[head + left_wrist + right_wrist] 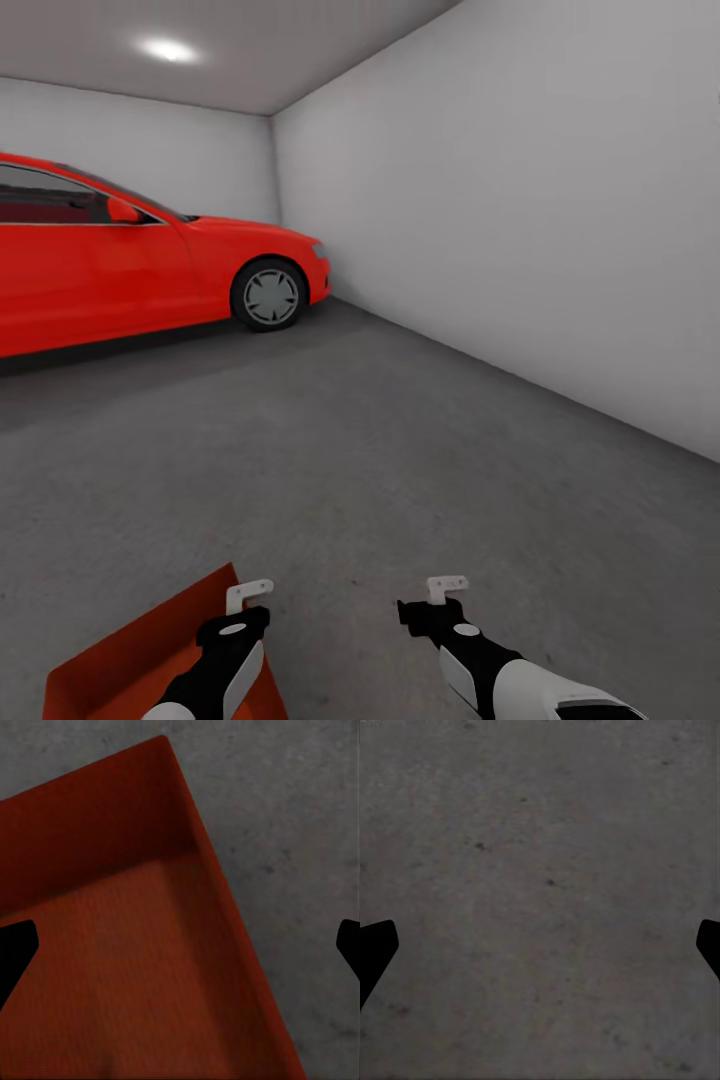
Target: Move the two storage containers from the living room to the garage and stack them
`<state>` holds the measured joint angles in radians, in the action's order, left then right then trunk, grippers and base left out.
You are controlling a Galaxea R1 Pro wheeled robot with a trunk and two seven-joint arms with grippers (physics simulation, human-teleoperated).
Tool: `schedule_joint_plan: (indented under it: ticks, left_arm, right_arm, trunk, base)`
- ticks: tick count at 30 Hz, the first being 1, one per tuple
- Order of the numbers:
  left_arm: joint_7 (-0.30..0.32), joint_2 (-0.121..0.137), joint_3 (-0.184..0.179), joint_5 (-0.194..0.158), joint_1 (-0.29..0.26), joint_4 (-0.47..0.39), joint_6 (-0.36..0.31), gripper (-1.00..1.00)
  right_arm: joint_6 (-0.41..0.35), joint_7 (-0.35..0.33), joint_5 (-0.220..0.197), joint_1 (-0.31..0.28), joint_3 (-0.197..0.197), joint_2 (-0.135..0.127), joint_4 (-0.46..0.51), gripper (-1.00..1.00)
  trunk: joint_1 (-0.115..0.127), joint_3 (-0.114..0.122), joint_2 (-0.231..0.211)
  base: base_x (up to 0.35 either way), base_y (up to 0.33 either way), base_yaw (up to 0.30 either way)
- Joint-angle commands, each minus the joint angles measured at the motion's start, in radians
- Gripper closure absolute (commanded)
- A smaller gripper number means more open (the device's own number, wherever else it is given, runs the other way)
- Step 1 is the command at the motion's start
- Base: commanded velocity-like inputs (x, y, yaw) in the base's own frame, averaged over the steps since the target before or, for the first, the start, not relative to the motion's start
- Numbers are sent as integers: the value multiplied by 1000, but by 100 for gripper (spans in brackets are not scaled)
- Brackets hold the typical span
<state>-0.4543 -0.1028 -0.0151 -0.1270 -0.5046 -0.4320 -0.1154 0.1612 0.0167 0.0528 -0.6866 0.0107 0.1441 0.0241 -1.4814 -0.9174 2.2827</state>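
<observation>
The left gripper [250, 592] hangs low at the near edge of the head view, over the far right part of a storage container [140, 640]. In the left wrist view its two dark fingertips [15, 952] sit at opposite edges of the picture, spread wide, with nothing between them but the box's inside and the concrete beside it; the gripper holds nothing. The storage container [127, 952] is orange-red, lidless and rectangular, and one of its long walls runs diagonally under the gripper. Whether it rests flat on the floor cannot be told for certain, though it lies low against the floor [400, 450] in the head view.

The right gripper [447, 587] hangs beside the left one, well apart from the box. Its fingertips [376, 952] are likewise at the far edges of the right wrist view, spread wide and empty, above bare speckled dark-grey concrete [540, 885].

Farther out, the grey floor stretches away to a red car [120, 260] parked at the left, its front wheel [270, 296] facing the camera. White walls [520, 200] meet in a corner behind the car's nose, and a spotlight [167, 48] glows in the grey ceiling. This is the garage.
</observation>
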Motion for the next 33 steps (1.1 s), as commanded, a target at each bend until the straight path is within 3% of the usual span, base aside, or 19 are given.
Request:
schedule_joint_plan:
  ticks: [1, 18, 28, 33]
  left_arm:
    - [-4, 0, -2, -8, 0, -2, -4, -100]
    - [-4, 2, -2, -8, 0, -2, -5, -100]
    - [-2, 6, -4, -5, 57, 3, 50, -100]
    - [-1, 6, -5, -5, 60, 7, 78, -100]
  right_arm:
    - [3, 2, 5, -1, 2, 0, -1, -100]
    - [-6, 0, 5, -1, 3, -2, -1, -100]
    - [12, -4, 7, -9, -3, -5, 16, -100]
    - [22, -3, 7, -8, -3, -3, 16, -100]
  trunk:
    - [0, 1, 0]
    - [0, 28, 0]
    - [0, 28, 0]
    - [0, 28, 0]
  base:
    - [0, 0, 0]
    - [0, 0, -89]
    - [0, 0, 0]
    - [0, 0, 0]
